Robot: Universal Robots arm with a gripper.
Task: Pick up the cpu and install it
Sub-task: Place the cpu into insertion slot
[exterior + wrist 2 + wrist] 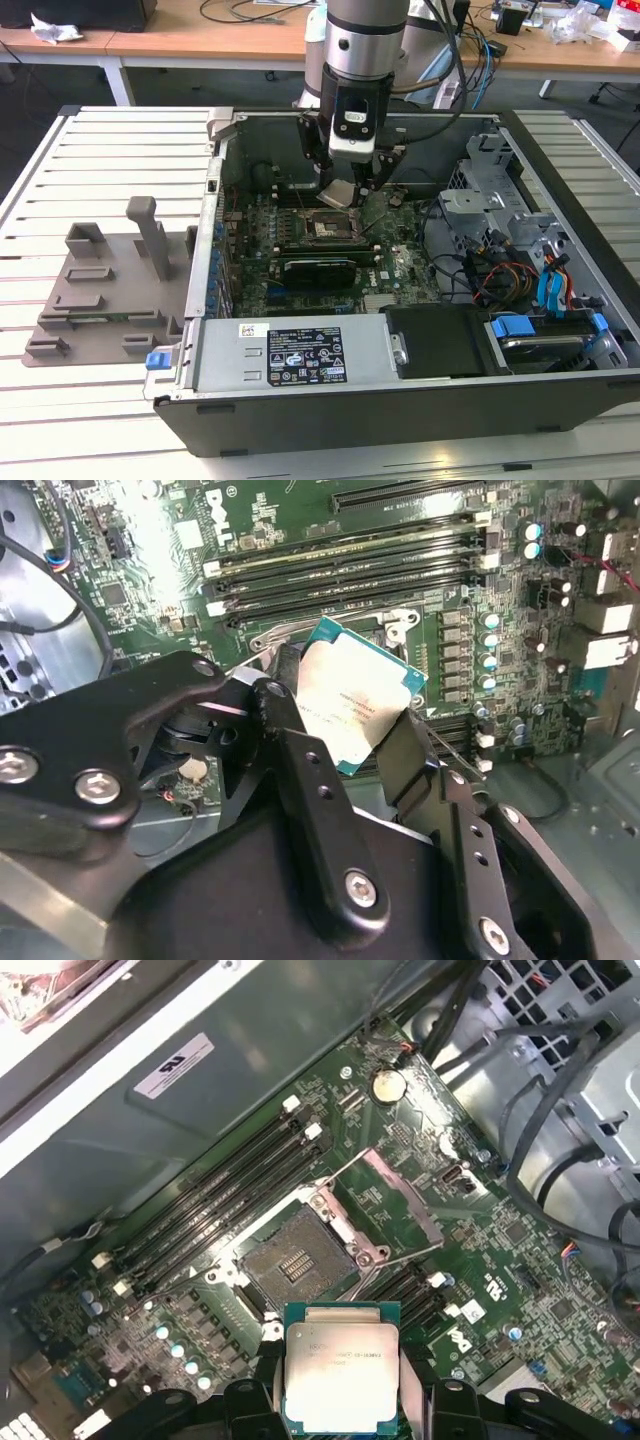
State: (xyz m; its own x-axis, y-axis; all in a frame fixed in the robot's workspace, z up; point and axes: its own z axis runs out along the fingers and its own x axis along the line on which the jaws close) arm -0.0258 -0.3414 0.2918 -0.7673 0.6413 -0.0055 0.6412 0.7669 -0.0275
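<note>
while aloft, cpu between jaws

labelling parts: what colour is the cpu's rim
The cpu rim is teal-green, clearest in the first wrist view.

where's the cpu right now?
Clamped in the gripper, the cpu hangs over the open socket on the motherboard, inside the computer case near the exterior view's centre; it is not seated.
</note>
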